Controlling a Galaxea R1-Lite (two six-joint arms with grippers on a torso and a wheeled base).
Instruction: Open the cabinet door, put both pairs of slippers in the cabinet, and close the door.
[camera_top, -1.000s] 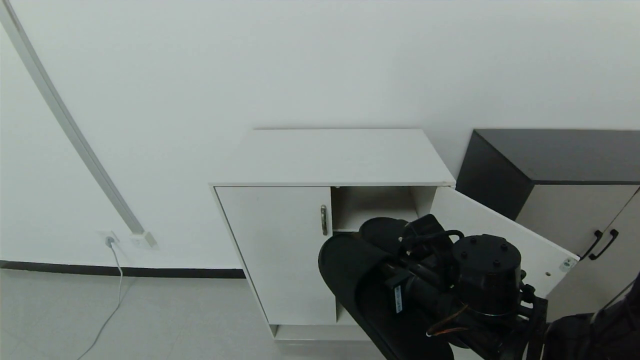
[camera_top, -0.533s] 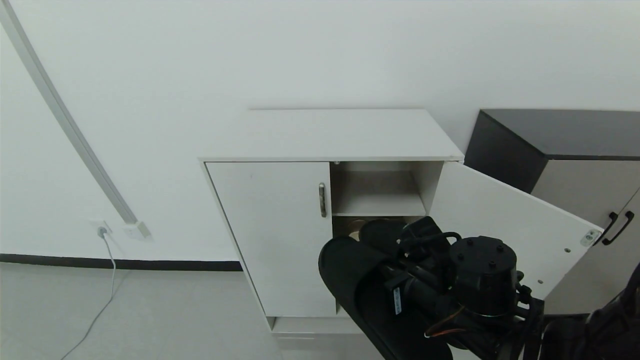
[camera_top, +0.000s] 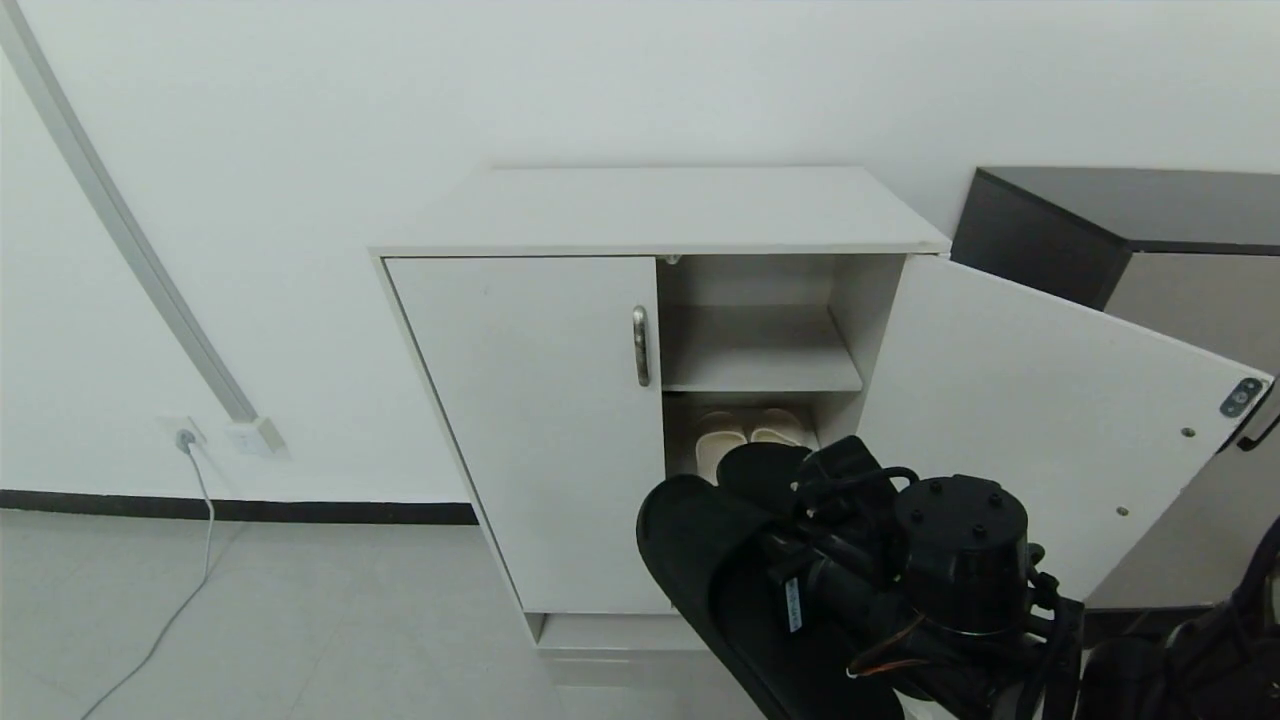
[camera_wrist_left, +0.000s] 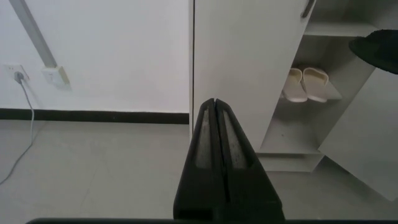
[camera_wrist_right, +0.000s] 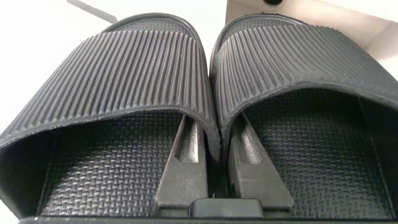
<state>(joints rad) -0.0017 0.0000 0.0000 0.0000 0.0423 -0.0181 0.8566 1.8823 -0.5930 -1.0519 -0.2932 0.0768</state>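
The right gripper (camera_wrist_right: 212, 140) clamps the two black slippers (camera_top: 700, 545) together by their touching inner walls, one finger inside each, near the cabinet (camera_top: 660, 205) opening. The cabinet's right door (camera_top: 1020, 400) stands wide open and its left door (camera_top: 530, 420) is closed. A beige pair of slippers (camera_top: 722, 435) sits inside on the second shelf down. The left gripper (camera_wrist_left: 214, 111) has its fingers pressed together, holding nothing, above the floor in front of the closed door.

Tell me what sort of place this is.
Likely an indoor entryway or hall, perhaps a plain test room. A white cabinet stands open against the wall with beige slippers on a lower shelf. There is also a bare grey floor and a wall socket.
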